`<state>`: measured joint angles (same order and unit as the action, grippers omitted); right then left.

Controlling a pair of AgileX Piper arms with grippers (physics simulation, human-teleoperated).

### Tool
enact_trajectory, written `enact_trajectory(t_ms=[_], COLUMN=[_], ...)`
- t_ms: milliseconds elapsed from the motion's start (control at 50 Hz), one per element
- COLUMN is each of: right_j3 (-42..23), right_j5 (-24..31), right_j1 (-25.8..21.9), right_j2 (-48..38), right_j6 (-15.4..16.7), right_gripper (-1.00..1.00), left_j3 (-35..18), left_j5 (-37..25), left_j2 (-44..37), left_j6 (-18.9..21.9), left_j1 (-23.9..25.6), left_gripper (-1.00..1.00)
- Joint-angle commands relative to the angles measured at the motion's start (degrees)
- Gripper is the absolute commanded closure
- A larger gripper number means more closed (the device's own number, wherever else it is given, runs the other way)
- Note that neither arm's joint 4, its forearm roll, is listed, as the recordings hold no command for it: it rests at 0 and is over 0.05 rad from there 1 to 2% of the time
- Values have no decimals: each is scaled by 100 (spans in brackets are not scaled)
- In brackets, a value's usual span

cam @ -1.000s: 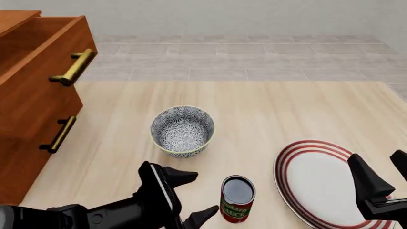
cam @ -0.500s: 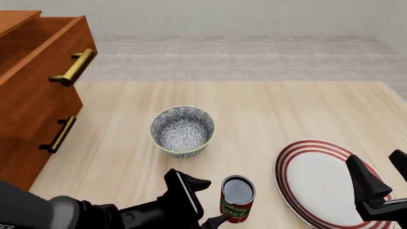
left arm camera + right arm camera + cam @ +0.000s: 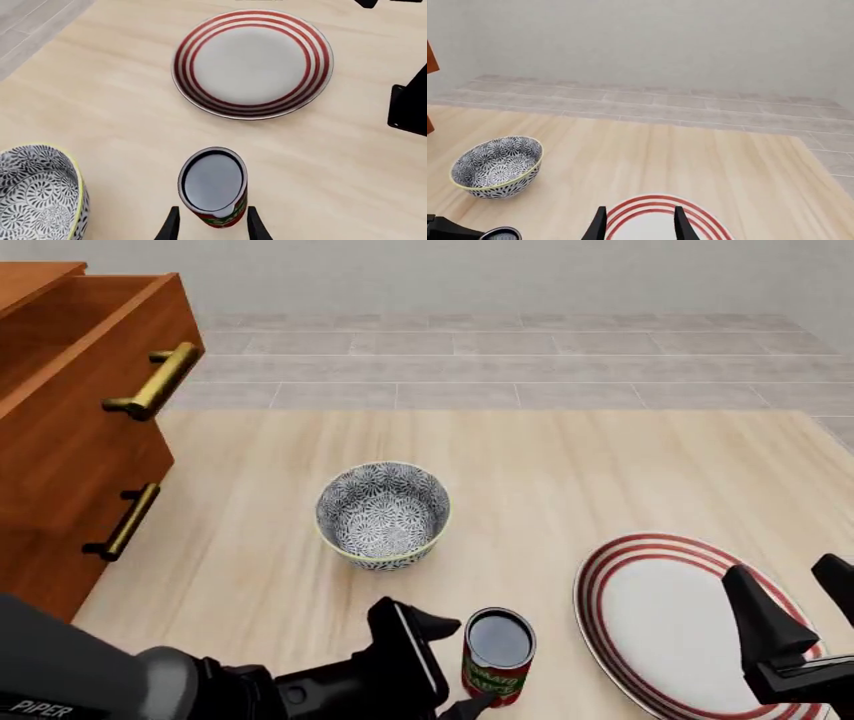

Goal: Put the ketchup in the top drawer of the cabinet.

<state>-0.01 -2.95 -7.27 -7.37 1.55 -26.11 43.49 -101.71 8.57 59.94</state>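
Ketchup (image 3: 499, 658) stands upright on the pale wood-grain table (image 3: 601, 470), a small cylinder with a dark grey, faintly glossy top and a red label edged in green. It sits between the fingers of the left gripper (image 3: 211, 226): in the left wrist view a black fingertip shows on either side of its base, the jaws spread and, as far as can be seen, not yet pressing on the label. The left arm lies low along the table's near edge, its black wrist angled toward the can.

Beyond the left gripper lies a flat white plate (image 3: 252, 64) ringed with red stripes, and to one side a round bowl (image 3: 383, 513) with a fine black-and-white floral pattern and a yellowish rim. The cabinet (image 3: 60, 500) of smooth reddish-brown wood stands well apart, its top drawer (image 3: 94, 360) pulled out, with a brass bar handle.

The right gripper (image 3: 638, 223) hovers over the plate's near rim, fingers parted and holding nothing.
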Motion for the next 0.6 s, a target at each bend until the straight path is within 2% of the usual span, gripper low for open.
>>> enact_trajectory(t_ms=[20,220,600], right_j3=[0,-4,-1], right_j5=[-37,-113,-119], right_j1=[-26,-89,-162], right_j2=[-80,-205,-248], right_j6=[-3,11,62], right_gripper=[-100,-100,-100], left_j3=[-81,-246,-609], left_j5=[-55,-317,-472], left_j2=[72,252,-6], left_j6=[95,208,229], left_j1=[-47,-83,10], left_gripper=[-100,-100,-100])
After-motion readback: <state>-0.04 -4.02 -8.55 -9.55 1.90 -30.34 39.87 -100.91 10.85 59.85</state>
